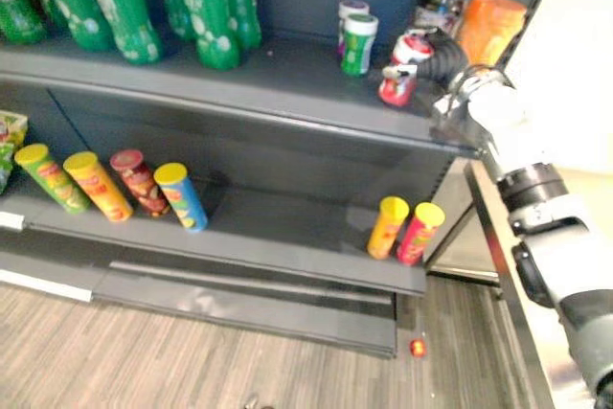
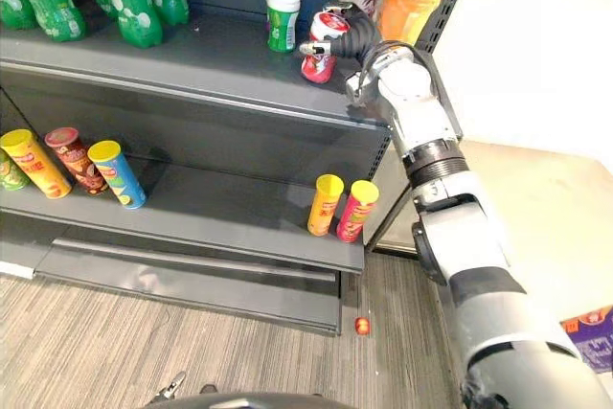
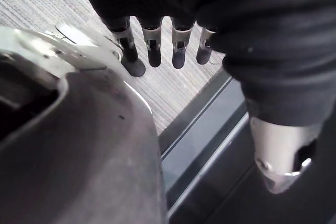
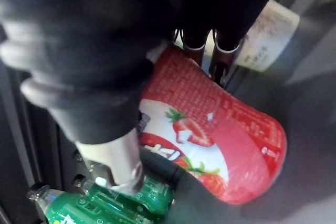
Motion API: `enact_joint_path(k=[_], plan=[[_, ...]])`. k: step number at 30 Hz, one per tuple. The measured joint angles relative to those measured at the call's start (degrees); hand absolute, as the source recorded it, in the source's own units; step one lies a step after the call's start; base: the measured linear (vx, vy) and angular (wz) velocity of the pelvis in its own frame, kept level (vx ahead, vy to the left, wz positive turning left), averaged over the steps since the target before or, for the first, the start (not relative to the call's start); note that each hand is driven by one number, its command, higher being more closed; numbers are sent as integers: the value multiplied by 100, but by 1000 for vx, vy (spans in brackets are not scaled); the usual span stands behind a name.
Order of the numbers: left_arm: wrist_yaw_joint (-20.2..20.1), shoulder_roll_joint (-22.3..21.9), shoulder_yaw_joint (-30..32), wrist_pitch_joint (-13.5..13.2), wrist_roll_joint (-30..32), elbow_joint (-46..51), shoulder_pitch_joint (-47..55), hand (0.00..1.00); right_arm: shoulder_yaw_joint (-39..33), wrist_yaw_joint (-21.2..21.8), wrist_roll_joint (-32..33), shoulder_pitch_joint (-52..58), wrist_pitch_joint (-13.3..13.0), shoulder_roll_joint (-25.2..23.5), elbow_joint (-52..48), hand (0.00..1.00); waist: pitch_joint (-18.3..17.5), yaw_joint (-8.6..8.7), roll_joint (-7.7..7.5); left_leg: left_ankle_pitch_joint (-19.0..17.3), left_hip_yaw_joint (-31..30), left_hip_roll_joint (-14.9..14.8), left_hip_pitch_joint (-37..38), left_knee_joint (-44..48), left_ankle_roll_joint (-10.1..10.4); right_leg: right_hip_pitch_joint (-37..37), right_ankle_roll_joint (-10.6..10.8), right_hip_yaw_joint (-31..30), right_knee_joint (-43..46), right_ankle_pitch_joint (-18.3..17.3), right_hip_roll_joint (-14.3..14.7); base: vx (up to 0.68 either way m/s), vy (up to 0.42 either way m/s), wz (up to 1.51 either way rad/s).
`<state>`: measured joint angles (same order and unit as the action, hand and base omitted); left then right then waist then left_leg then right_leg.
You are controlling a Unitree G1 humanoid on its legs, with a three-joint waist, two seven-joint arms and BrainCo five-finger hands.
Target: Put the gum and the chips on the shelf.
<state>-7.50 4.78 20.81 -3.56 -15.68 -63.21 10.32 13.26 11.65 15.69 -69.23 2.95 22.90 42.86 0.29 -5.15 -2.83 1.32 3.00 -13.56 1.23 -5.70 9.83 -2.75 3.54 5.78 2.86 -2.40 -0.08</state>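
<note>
A red gum tub (image 1: 398,72) with strawberry print leans tilted over the right end of the upper shelf (image 1: 239,83). My right hand (image 1: 436,57) is shut on it, fingers (image 4: 197,40) and thumb (image 4: 113,156) curled round the tub (image 4: 220,140). A green gum tub (image 1: 359,43) and a purple-lidded one (image 1: 351,11) stand just left of it. An orange lidded tub (image 1: 488,26) rests in the shelf's far right corner. My left hand (image 3: 157,45) hangs low over the floor, fingers straight and holding nothing.
A dark jar (image 1: 439,7) stands behind the red tub. Green bottles (image 1: 206,7) fill the upper shelf's left. On the lower shelf (image 1: 278,227) several chip cans (image 1: 144,184) lean at the left and two (image 1: 402,229) at the right. A small red object (image 1: 418,348) lies on the floor.
</note>
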Motion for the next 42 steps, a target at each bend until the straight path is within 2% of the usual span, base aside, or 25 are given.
enact_joint_path(k=[15,25,26,30,32,42], plan=[[24,-31,155,48,1,58,-233,0,120,160,-211,-272,9,-607,71,100,13,5,-25,-10,8,-21,1,17,14,5,-1,-20,-8,-1,18,0,0,0],[23,-33,160,50,1,58,-285,0,351,265,-212,-319,-1,-650,23,100,39,-12,-89,-10,3,-22,-4,12,14,9,-3,-24,14,-3,18,0,0,0],[22,-34,159,50,1,58,-293,0,362,266,-212,-319,-1,-660,17,0,38,-12,-90,-10,5,-23,-3,12,14,10,-3,-26,15,-3,19,0,0,0],[22,-33,158,53,1,59,-320,0,647,394,-274,-309,66,-745,75,0,39,-1,-92,-10,21,-30,-2,9,14,9,-4,-43,22,-4,28,0,0,0],[22,-33,159,70,1,61,-338,0,731,394,-407,-261,3,-840,47,0,42,-4,-98,-10,19,-34,-2,2,15,8,-5,-45,24,-5,32,0,0,0],[21,-21,203,125,0,168,-333,0,527,382,-430,-265,53,-836,83,0,44,-15,-191,-5,15,-34,17,-3,20,6,-6,-44,33,-6,32,0,0,0]])
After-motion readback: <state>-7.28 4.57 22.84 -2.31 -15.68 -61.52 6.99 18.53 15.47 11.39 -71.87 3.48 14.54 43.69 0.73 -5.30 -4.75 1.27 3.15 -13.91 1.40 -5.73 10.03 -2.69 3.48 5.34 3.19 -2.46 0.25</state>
